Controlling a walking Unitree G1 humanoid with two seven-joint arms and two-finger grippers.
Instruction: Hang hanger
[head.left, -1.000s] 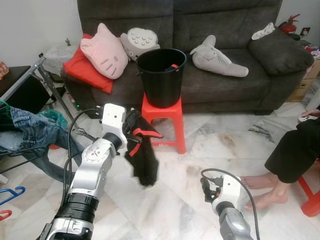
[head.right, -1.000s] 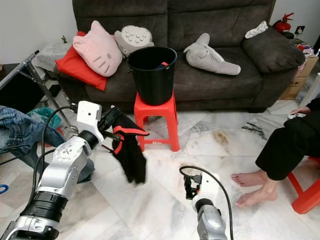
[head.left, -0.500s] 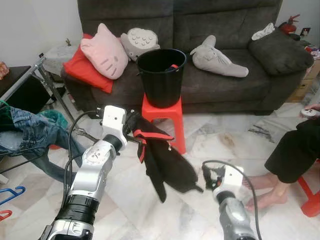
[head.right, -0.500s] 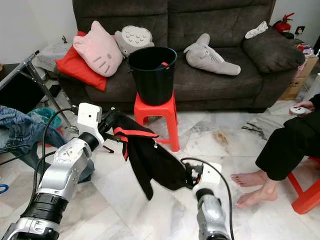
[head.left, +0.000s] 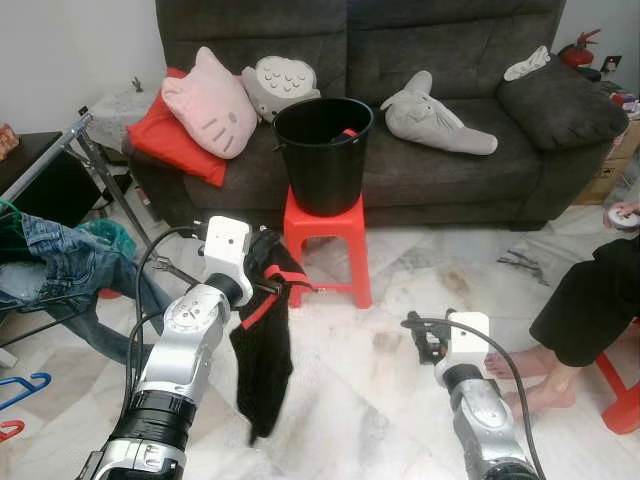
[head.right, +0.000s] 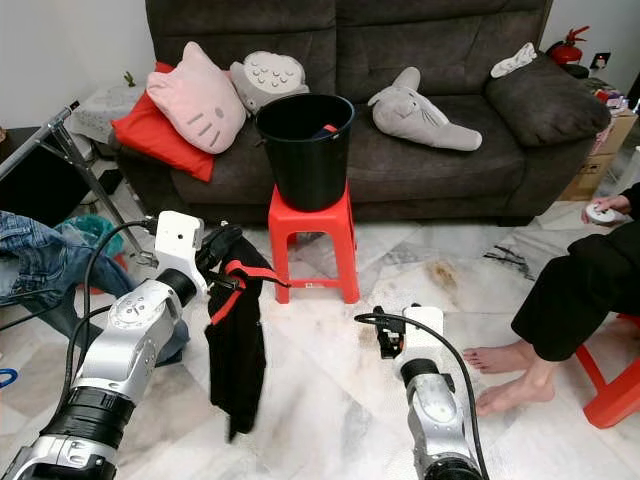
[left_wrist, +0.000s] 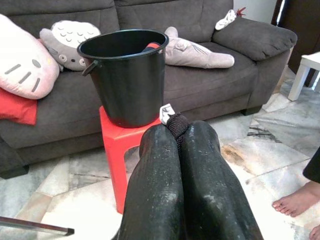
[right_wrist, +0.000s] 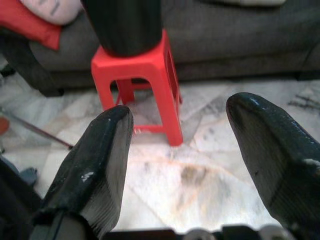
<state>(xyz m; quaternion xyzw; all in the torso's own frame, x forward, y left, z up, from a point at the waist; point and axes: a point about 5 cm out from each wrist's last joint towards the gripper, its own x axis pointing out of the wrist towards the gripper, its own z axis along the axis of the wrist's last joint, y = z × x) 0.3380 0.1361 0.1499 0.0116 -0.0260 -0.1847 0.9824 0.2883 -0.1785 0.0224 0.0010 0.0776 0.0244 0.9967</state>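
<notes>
Left eye view, left gripper jaws clamped on red hanger with black garment, right gripper jaws apart

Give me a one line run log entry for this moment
left pincer: shut on black garment with red hanger | right pincer: open, over floor | black bucket: on red stool before sofa
</notes>
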